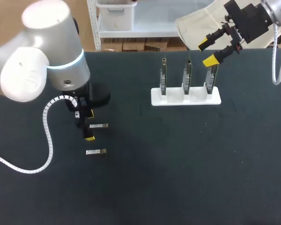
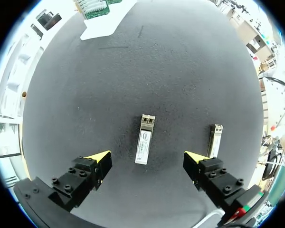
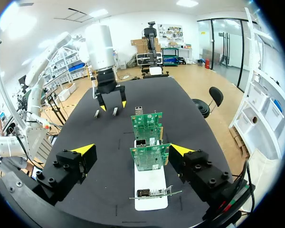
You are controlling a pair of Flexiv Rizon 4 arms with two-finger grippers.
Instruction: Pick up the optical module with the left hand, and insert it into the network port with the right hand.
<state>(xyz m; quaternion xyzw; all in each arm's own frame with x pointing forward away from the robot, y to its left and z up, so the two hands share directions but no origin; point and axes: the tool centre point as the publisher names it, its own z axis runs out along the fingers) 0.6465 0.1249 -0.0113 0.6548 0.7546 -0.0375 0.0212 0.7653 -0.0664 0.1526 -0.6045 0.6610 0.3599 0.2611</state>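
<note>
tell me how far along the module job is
Nothing looks done yet. The left gripper hangs open over one optical module lying ungrasped on the table between its fingers; a second module lies beside. Left to do: grasp, lift, pass to the open, empty right gripper by the card stand, and insert it there.

At left gripper (image 2: 147, 157), jaws spread wide: bare table (image 2: 180, 71) either side of the optical module (image 2: 144, 140) lying between them. Second module (image 2: 214, 141) lies just outside one finger (image 2: 202, 166), crowding that side. Ahead of right gripper (image 3: 132, 149): upright circuit boards (image 3: 149, 157) on white stand (image 3: 151, 187), nearest close by one fingertip.
</note>
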